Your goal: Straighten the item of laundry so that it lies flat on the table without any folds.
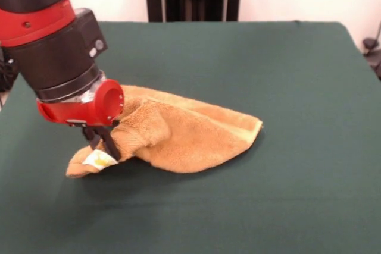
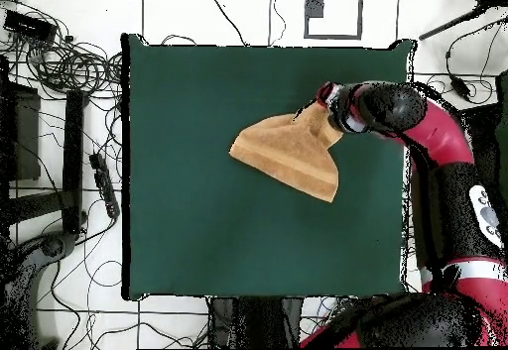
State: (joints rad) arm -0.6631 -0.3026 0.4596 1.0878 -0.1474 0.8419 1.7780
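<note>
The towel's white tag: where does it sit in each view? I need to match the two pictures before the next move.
Front view: the white tag lies at the towel's left tip, low in the picture, right beside the gripper.
Overhead view: the tag cannot be made out; the arm's end covers that tip of the towel.
Shared landmark: the towel tip at the gripper, above the green table.

The front view looks across the table from low and close, cropping its near edge and side borders. The overhead view looks straight down from high up, taking in the whole table and the cabled floor around it. Both share the green tabletop.
</note>
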